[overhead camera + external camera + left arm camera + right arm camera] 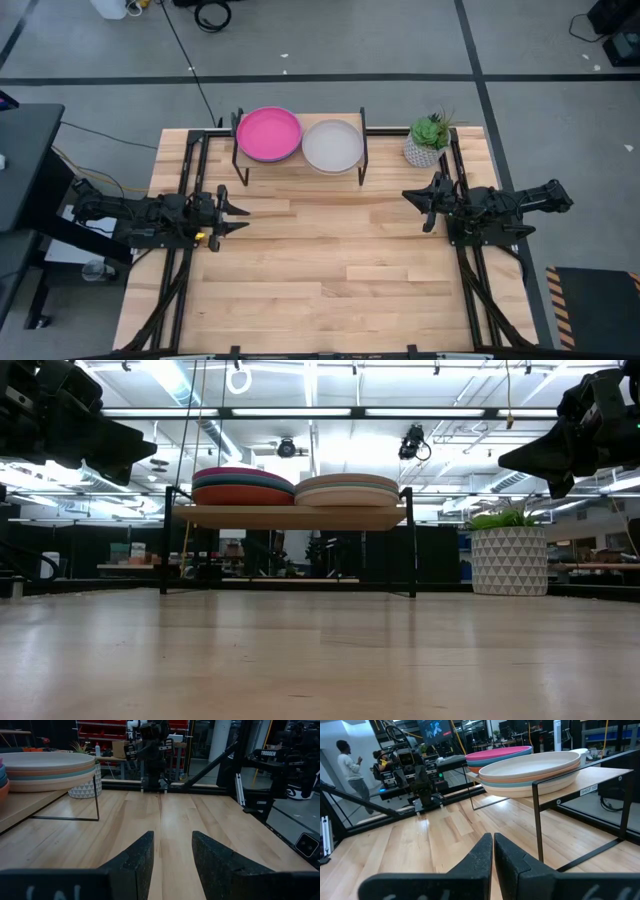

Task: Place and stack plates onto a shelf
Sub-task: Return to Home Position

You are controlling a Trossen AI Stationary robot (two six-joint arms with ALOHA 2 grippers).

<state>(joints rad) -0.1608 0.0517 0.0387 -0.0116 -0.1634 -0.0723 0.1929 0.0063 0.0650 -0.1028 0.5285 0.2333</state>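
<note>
Two stacks of plates rest on the small shelf (300,160) at the table's far edge: a pink-topped stack (268,134) on its left half, a grey-topped stack (332,146) on its right half. The low view shows both stacks (243,486) (348,490) on the wood top, which stands on thin black legs. My left gripper (236,213) hovers open at the table's left side, nearer than the shelf. My right gripper (416,203) hovers shut at the table's right side. Neither touches anything.
A potted green plant (429,140) in a white patterned pot stands right of the shelf at the far edge. The slatted tabletop (330,280) stretches bare between and in front of the arms. A person (351,767) stands in the room beyond the left arm.
</note>
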